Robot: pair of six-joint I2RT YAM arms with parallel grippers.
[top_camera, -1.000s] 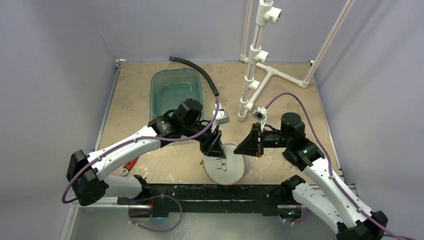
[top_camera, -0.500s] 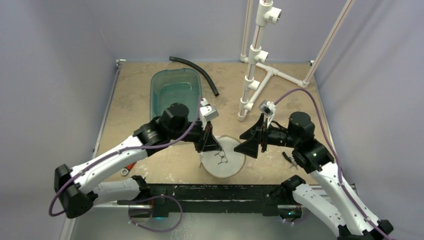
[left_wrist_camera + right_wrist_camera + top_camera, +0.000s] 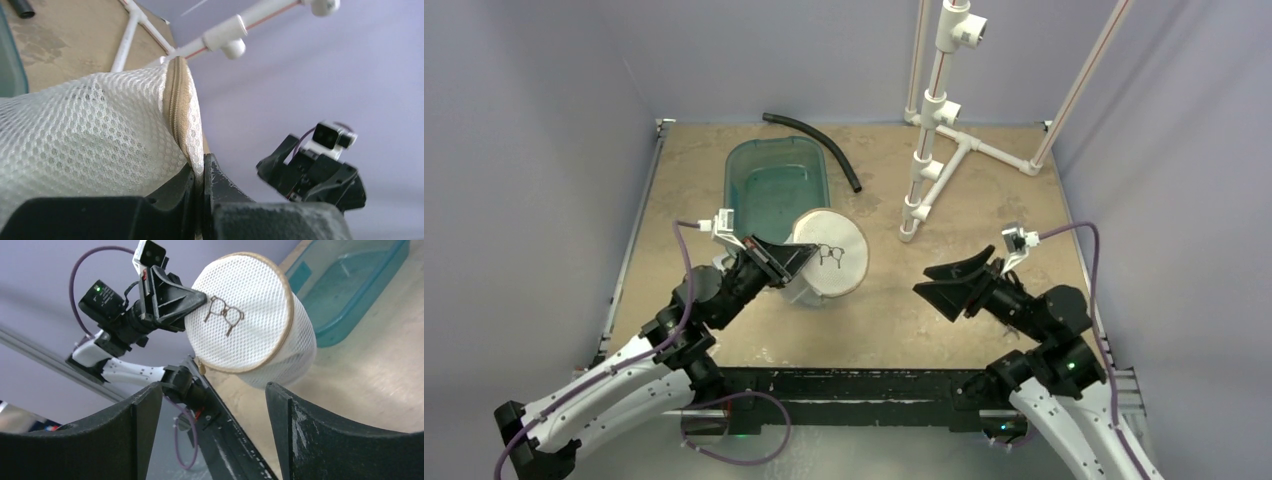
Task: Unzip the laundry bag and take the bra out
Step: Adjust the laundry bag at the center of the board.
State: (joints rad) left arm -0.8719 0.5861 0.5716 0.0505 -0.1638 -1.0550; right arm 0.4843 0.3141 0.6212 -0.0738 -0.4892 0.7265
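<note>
Over the tan worktop (image 3: 984,190), the bag (image 3: 832,265) near the middle is not unzipped yet. Your left end effector (image 3: 807,253) is clamped on its rim, tilting it. The right end effector (image 3: 922,281), at 4 o'clock, gapes empty. Next, I think, it should pinch the zip pull (image 3: 201,368).

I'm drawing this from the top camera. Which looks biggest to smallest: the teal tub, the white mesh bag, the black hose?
1. teal plastic tub, biggest.
2. white mesh laundry bag, close behind; it covers the tub's near end, so unsure.
3. black hose, long but thin.
</note>
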